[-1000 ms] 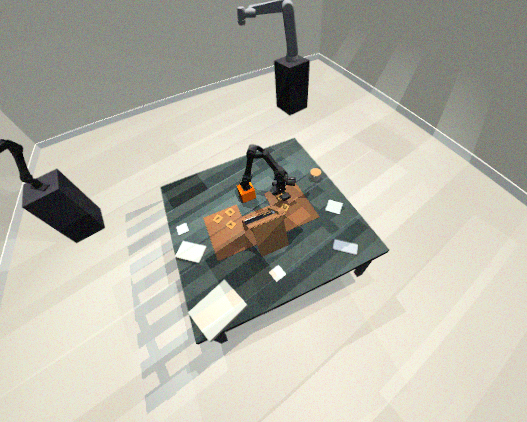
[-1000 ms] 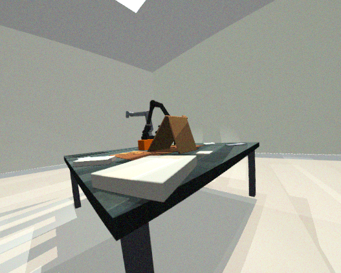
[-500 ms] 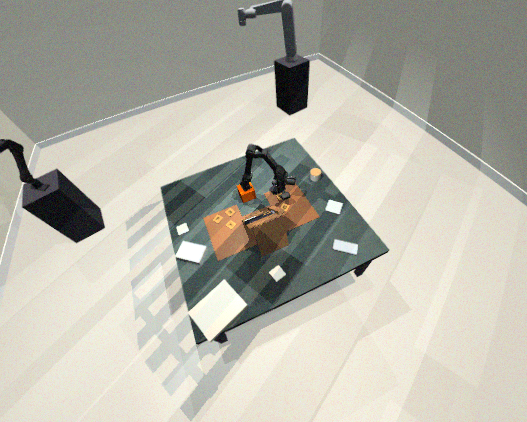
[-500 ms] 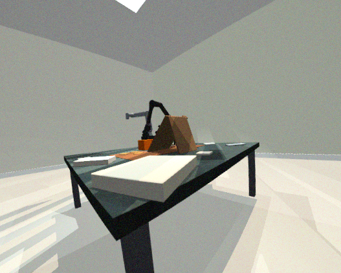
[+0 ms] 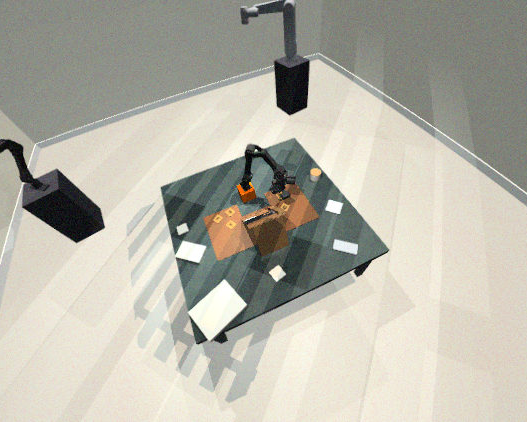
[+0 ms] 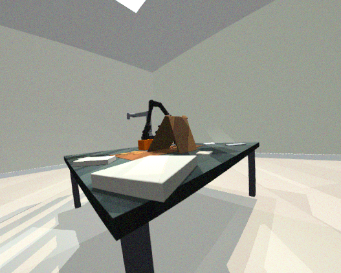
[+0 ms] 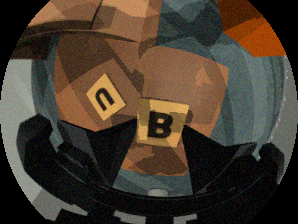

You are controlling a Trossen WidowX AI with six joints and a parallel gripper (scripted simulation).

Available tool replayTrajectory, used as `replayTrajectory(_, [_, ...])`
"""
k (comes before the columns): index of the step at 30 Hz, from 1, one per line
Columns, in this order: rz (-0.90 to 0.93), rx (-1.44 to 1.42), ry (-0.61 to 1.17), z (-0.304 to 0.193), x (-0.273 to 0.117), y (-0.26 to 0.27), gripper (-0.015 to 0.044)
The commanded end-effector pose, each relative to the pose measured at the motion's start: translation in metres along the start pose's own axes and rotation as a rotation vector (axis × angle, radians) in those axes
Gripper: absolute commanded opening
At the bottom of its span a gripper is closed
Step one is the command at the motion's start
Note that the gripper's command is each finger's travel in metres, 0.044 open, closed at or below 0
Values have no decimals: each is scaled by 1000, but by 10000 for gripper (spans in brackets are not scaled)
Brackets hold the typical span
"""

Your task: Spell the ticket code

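Okay, top view, left to right. Far left, off the desk (image 5: 307,270) (image 6: 189,187), a black arm stood on a dark pedestal (image 5: 62,205). Near the desk's left edge: a small white block (image 5: 182,229), then a flat white block (image 5: 191,252) (image 6: 95,160). The big white slab (image 5: 217,310) (image 6: 143,171) sat at the near corner.

Left brown mat (image 5: 227,245) carried three tiles (image 5: 217,218) (image 5: 230,212) (image 5: 231,224), spaced apart, letters too small to read. My orange base block (image 5: 246,192) (image 6: 145,144) was beyond, between that mat and my reach. Mid-desk: the tent-shaped board (image 5: 267,237) (image 6: 184,134) with the dark rail (image 5: 259,216) along its top; couldn't read its contents. A pale square block (image 5: 277,273) (image 6: 204,152) lay on the near side.

Right brown mat (image 5: 304,215): my jaws were over it, clenched on the B tile (image 7: 162,122), one finger at each side, letter facing my wrist camera. The U-like tile (image 5: 285,206) (image 7: 106,97) lay turned on the mat, ungripped. Further right: an orange-topped cylinder (image 5: 315,174), a white square (image 5: 334,206) (image 6: 209,143), a pale oblong (image 5: 345,246) (image 6: 235,144). Ticket code: couldn't tell.
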State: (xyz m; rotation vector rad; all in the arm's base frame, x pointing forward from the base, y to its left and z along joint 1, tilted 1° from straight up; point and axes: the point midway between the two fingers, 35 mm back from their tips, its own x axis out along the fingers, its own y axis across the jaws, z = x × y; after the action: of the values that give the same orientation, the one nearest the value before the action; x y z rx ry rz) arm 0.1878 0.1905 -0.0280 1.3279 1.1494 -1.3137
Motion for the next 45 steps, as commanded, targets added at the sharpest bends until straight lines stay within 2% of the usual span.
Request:
replayTrajectory(1, [1,-4,2,0,0,1,0])
replayTrajectory(45, [211,-541,191,-11,-53,74,0])
